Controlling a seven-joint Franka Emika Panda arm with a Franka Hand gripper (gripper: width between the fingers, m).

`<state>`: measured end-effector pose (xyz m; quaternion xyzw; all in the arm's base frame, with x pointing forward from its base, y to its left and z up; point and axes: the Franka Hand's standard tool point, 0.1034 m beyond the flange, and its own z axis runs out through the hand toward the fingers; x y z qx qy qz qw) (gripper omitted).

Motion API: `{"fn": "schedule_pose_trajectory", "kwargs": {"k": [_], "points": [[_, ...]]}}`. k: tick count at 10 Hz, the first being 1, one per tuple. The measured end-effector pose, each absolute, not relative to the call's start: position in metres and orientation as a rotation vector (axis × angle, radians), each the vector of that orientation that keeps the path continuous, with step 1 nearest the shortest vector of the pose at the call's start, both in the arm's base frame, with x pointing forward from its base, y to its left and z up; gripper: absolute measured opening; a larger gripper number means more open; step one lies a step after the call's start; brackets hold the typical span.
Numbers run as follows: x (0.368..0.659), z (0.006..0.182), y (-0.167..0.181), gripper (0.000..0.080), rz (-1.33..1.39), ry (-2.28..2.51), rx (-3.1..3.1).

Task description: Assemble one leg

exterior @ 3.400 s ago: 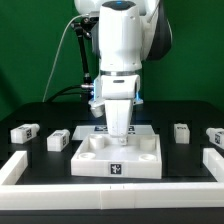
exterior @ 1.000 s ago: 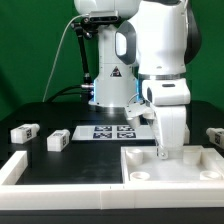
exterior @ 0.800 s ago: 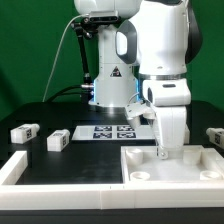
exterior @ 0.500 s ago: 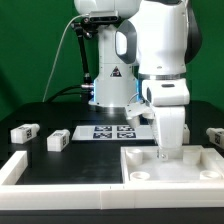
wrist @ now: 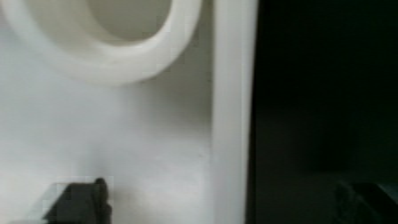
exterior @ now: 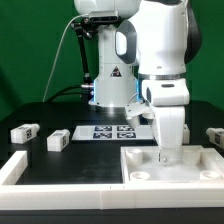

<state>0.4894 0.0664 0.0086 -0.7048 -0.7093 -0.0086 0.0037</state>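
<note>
Between the gripper's widely spread jaws runs the rim of the white tray; no contact is discernible and nothing is held. Well clear of the jaws, toward the exterior view's left, two legs lie on the table.

At the exterior view's right edge, a leg is sliced off by the frame, with only part of it showing. The marker board slips behind the arm, its far end hidden. The white rail runs out of frame. The wrist view is all blur: a round rim is cut off, and the jaws are just dark stubs at the border.
</note>
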Motion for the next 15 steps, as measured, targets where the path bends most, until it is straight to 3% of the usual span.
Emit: {"fn": "schedule_pose_trajectory", "kwargs": {"k": [3, 7, 11, 15], "points": [[0.489, 0.01, 0.067, 0.0648, -0.028, -2.221, -2.213], [0.474, 0.045, 0.092, 0.0649, -0.059, -2.166, -2.31], [0.47, 0.046, 0.101, 0.0649, -0.061, -2.048, -2.41], [0.463, 0.044, 0.108, 0.0649, -0.077, -1.53, -2.748]]}}
